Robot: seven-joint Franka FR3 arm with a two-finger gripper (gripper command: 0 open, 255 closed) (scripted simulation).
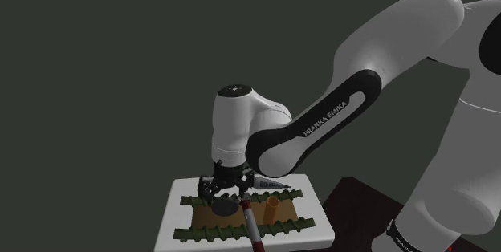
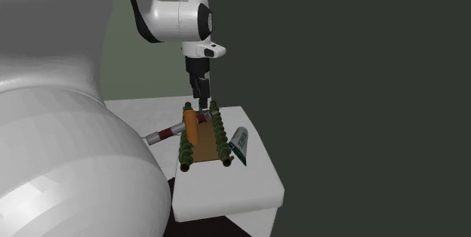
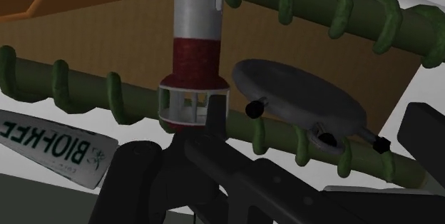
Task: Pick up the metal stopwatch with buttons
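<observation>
low centre of the shoulder view: black gripper (image 1: 224,189), jaws apart, over a flat round grey stopwatch (image 1: 226,207) with black knobs.

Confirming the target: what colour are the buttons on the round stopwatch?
Black buttons on the dark grey disc-shaped stopwatch; clearest in the wrist view.

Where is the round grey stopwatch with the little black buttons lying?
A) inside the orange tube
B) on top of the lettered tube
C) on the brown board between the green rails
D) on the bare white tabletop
C: the wrist view shows the stopwatch lying flat on the brown board, with its buttons toward one of the green rails.
</observation>
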